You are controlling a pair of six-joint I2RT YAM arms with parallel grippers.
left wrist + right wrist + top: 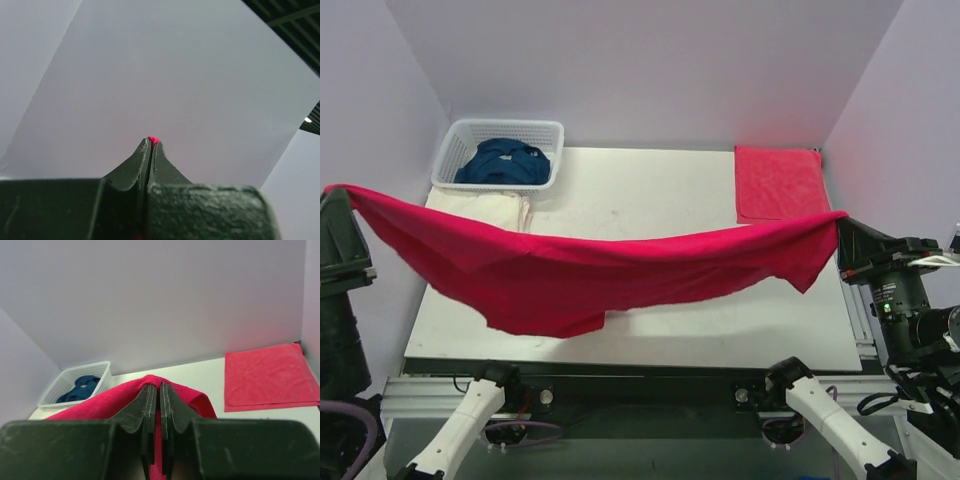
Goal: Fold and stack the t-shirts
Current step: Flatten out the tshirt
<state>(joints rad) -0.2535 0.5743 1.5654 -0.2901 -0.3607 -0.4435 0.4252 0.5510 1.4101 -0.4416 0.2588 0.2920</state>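
At my remote station, the crimson red t-shirt [570,280] hangs in mid-air above the table [650,190], strung between the two arms like a banner. It sags in the middle, and its lower edge droops toward the table's near side. My left gripper [151,145] is pinched tight on the shirt's left end: in the left wrist view the two fingers meet, and only a speck of red fabric shows at their tips against the pale wall. My right gripper [160,388] is clamped on the right end. In the right wrist view its fingers stand close together, with red cloth bunched over and between them, and a loose flap hangs below the grip in the overhead view.

Behind the stretched shirt, at the far left corner of the table, the white lattice basket [448,160] holds the dark blue t-shirt [505,162], crumpled inside it. Just in front of the basket the cream-white t-shirt [485,208] lies flat on the table, its near part hidden by the red fabric. At the far right corner a folded pinkish-red cloth [778,183] lies flat, squared against the back edge and well apart from the basket.
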